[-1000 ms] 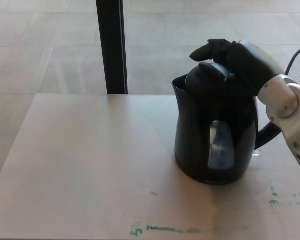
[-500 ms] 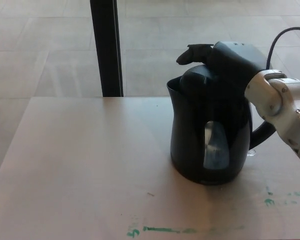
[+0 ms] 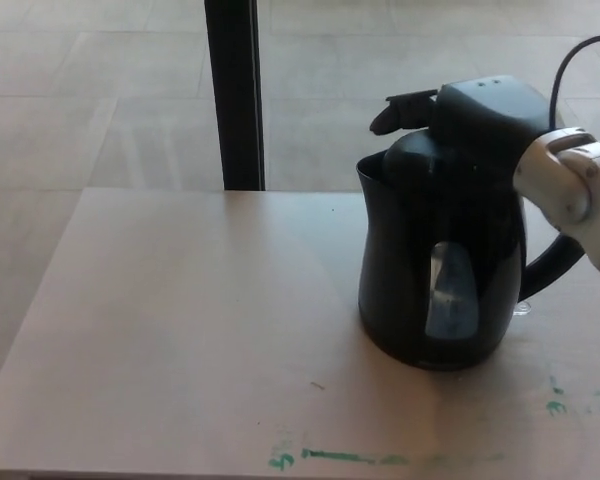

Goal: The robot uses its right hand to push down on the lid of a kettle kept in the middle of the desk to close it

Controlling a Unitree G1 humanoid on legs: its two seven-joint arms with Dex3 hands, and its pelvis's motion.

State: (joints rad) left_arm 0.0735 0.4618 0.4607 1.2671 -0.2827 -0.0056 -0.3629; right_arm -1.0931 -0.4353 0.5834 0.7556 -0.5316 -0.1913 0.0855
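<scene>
One glossy black plastic electric kettle (image 3: pixel 440 270) with a clear water window is seen standing upright on the pale wooden desk (image 3: pixel 180 330), right of the desk's centre, spout toward picture left. The kettle's rounded black lid (image 3: pixel 415 160) is covered at its rear by the robot's black right hand (image 3: pixel 475 115), which is laid palm-down on top; one finger (image 3: pixel 400 108) is stretched forward past the spout side. Nothing is grasped: the hand is held flat with fingers apart, resting on the lid for a push. Whether the lid is fully seated cannot be told, since its back edge is hidden under the hand.

Risks, as judged: if pressure is applied off-centre toward the handle side, the kettle could be tipped or slid toward the right edge of the desk, which is out of view. If the push is too light, the latch may not be engaged. The forward finger could be slipped off the smooth lid.

Count: one kettle, one lid, one curved handle (image 3: pixel 550 270), one robot hand in view, the left hand not shown. One black vertical post (image 3: pixel 235 90) is seen behind the desk, one dark cable (image 3: pixel 570 60) at upper right, and some green marks (image 3: pixel 320 457) on the desk's front edge.
</scene>
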